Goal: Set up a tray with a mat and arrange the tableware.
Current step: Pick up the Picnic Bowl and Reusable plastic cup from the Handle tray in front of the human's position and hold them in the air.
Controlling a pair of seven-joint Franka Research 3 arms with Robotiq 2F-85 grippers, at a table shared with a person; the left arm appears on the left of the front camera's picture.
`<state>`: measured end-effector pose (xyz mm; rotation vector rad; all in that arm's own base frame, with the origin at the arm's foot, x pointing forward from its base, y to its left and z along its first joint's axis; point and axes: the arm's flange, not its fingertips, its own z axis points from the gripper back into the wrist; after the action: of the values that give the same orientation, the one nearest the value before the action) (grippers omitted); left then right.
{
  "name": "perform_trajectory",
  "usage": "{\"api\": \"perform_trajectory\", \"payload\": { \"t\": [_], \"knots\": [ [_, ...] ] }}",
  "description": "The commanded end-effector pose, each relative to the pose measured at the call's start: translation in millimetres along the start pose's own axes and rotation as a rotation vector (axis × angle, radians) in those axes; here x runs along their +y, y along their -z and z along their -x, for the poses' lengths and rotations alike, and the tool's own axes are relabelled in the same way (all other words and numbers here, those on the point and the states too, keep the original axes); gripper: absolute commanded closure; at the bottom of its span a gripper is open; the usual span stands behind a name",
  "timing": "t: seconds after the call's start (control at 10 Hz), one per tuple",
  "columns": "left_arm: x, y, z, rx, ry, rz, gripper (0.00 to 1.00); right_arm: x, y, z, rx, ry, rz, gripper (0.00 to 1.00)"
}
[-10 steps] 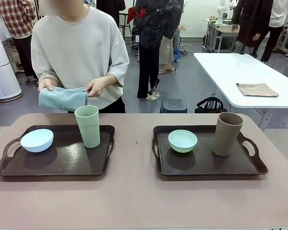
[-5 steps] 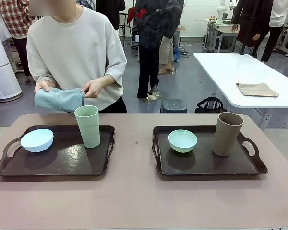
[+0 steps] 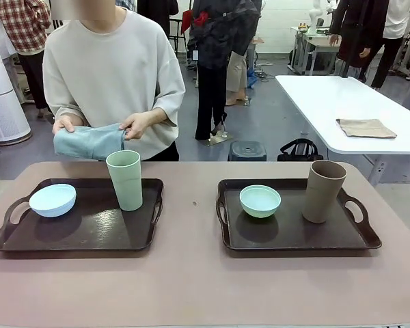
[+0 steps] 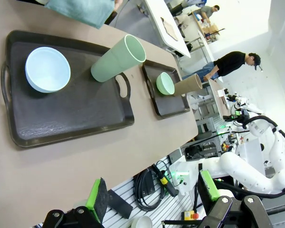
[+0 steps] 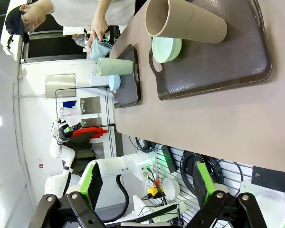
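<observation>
Finds left claw (image 4: 152,194) and right claw (image 5: 147,183) spread wide (nothing held); finds folded mat (image 3: 89,141) in person's hands (image 3: 138,124), behind green tumbler (image 3: 125,179).

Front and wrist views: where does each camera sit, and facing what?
Front: robot's side, facing across the table at the person holding a cloth.
Left wrist: on that wrist, looking past the open left pincer at the pale blue bowl.
Right wrist: likewise, past the open right pincer at the tan tumbler.
All share the pale green tumbler.
</observation>
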<state>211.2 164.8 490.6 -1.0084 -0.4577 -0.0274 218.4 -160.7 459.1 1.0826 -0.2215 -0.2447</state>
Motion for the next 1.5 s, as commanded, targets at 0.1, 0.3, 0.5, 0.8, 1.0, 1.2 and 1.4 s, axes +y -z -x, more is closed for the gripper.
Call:
{"api": "perform_trajectory", "payload": {
  "t": [0.1,0.3,0.5,0.8,1.0,1.2,1.4],
  "knots": [
    [1,0,0,-0.011,0.021,0.021,0.00,0,0,-3,-0.006,-0.013,-0.031,0.00],
    [1,0,0,-0.011,0.021,0.021,0.00,0,0,-3,-0.006,-0.013,-0.031,0.00],
    [1,0,0,-0.011,0.021,0.021,0.00,0,0,-3,-0.006,-0.013,-0.031,0.00],
    [-7,10,-6,0.052,0.052,-0.076,0.00,10,13,-4,0.031,-0.082,0.051,0.00],
    [-45,30,-15,0.232,0.141,-0.116,0.00,44,54,-16,0.100,-0.243,0.173,0.00],
    [-80,52,-21,0.345,0.182,-0.272,0.00,64,100,-41,0.135,-0.335,0.282,0.00],
    [-112,71,-33,0.394,0.195,-0.452,0.00,88,172,-79,0.110,-0.426,0.361,0.00]
  ]
}}
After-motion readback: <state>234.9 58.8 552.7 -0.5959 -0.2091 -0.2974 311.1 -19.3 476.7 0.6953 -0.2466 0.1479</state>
